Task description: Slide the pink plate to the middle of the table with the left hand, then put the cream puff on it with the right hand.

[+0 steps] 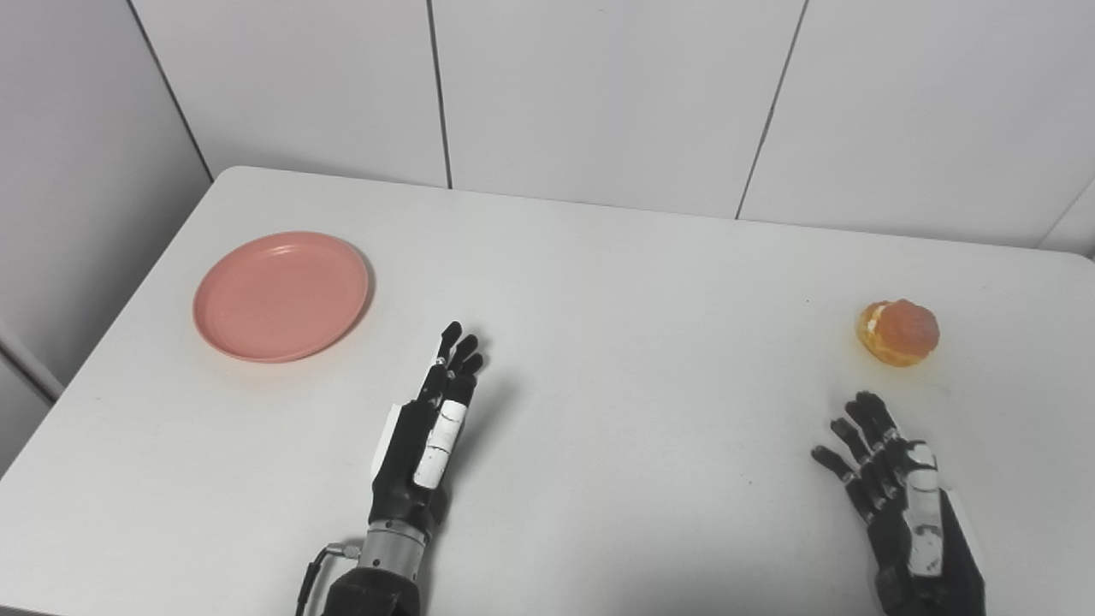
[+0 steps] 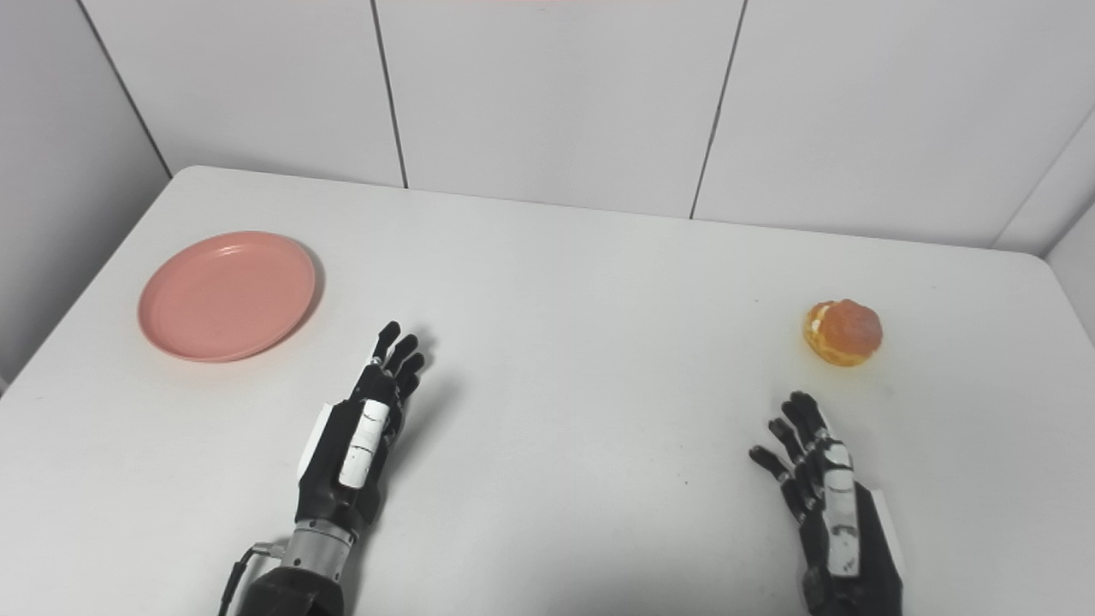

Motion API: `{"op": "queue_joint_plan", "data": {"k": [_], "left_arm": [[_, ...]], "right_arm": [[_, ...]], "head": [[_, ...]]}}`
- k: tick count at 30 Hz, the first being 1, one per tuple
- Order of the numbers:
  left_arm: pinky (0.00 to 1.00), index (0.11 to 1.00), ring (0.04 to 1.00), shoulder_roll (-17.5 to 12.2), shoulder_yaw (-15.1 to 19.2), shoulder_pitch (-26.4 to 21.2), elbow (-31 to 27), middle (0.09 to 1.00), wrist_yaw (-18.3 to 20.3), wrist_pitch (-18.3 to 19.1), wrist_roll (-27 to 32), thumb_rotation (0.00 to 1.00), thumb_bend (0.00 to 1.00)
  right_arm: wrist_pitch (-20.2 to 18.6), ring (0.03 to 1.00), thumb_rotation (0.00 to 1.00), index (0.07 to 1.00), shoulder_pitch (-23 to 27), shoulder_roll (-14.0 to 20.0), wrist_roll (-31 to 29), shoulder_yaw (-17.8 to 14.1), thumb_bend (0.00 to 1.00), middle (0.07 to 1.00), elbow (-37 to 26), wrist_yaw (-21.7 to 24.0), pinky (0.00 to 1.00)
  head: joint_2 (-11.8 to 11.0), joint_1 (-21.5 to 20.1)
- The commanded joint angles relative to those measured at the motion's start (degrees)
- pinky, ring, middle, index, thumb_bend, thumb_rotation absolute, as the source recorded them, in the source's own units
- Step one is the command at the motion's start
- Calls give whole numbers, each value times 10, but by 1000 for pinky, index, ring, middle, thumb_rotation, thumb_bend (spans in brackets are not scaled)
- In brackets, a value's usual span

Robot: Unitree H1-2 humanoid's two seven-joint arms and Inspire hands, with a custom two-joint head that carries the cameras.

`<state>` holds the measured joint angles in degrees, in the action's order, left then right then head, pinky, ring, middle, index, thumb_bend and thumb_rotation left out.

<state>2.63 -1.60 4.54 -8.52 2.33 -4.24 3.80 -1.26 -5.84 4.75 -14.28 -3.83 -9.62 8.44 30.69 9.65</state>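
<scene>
The pink plate (image 1: 282, 295) lies at the worktop's (image 1: 616, 308) far left, ahead and leftward of the empty, straight-fingered left hand (image 1: 428, 428), which is nearer it, while the spread, empty right hand (image 1: 898, 488) waits just short of the cream puff (image 1: 899, 332).

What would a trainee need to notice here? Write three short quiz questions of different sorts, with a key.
1. True or false: the pink plate already sits at the middle of the table.
2. Which hand is nearer the cream puff? A) left hand B) right hand
3. Fill in: both hands are ____ and hold nothing.

Key: 1 false, it lies at the table's left side. 2 B. 3 open.
</scene>
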Motion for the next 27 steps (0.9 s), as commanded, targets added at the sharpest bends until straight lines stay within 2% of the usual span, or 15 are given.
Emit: {"op": "queue_joint_plan", "data": {"k": [1,5,12,16,21,27], "left_arm": [[1000,974,954,13,-7,-7,9,967,-8,-35,-12,833,718],[998,966,942,23,-12,-9,33,956,-18,-59,-25,820,729],[1000,978,963,21,-16,-13,68,969,-14,-100,-20,808,651],[1000,979,961,19,-16,-11,72,968,-13,-106,-18,816,624],[1000,981,967,14,-14,-8,71,974,-7,-106,-6,814,645],[999,976,940,14,-1,-36,54,952,-14,-117,2,827,732]], "right_arm": [[31,951,1000,953,0,14,-6,-12,835,970,14,8,972],[51,955,1000,953,5,18,-18,-20,828,970,42,18,994],[74,955,1000,972,10,22,-24,-22,820,977,76,32,993],[72,953,1000,966,8,20,-23,-19,817,978,76,32,989],[69,958,1000,969,3,19,-20,-13,806,983,72,34,996],[38,952,1000,960,-9,21,-18,-1,818,971,49,33,986]], "head": [[-11,11],[-33,20],[-60,19],[-62,15],[-67,11],[-73,4]]}}
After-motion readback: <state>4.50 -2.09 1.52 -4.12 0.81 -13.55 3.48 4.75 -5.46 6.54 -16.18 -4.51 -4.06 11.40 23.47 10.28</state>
